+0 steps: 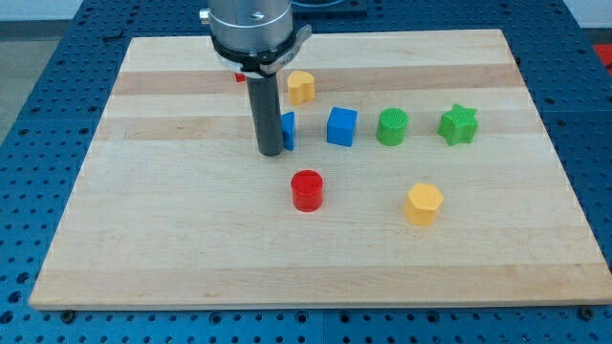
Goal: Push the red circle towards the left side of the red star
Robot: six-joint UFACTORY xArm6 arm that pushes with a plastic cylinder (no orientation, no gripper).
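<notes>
Tip [271, 151] upright, above-left of red circle [307, 190]

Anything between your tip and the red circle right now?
Nothing: in the camera view only bare board separates my tip from the red circle, down to its right.

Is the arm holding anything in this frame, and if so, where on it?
Nothing is held; the arm ends in a bare rod. My tip stands against the partly hidden blue block, above the red circle.
</notes>
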